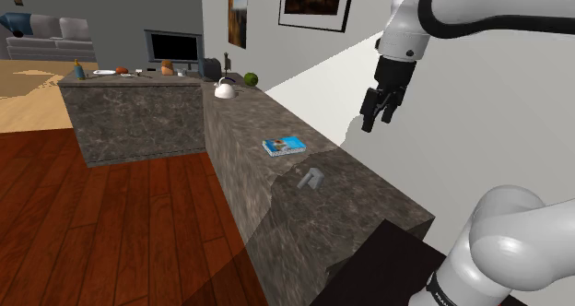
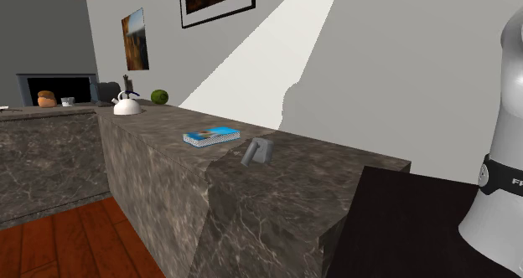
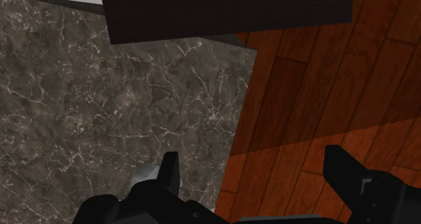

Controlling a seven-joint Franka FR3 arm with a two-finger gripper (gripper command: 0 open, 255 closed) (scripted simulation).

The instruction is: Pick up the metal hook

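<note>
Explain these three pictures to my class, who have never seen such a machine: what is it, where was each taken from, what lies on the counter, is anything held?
This is a simulated white robot arm ending in a black pincer. One picture looks over its shoulder, one from beside the dark marbled counter, one from a camera on the hand. On the counter lie a small grey hook, a blue book and, farther off, a white kettle. The pincer is open, above the counter's edge, holding nothing.

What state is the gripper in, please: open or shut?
Open: the gripper shows its two black fingers well apart in the wrist view, clasping nothing.
</note>
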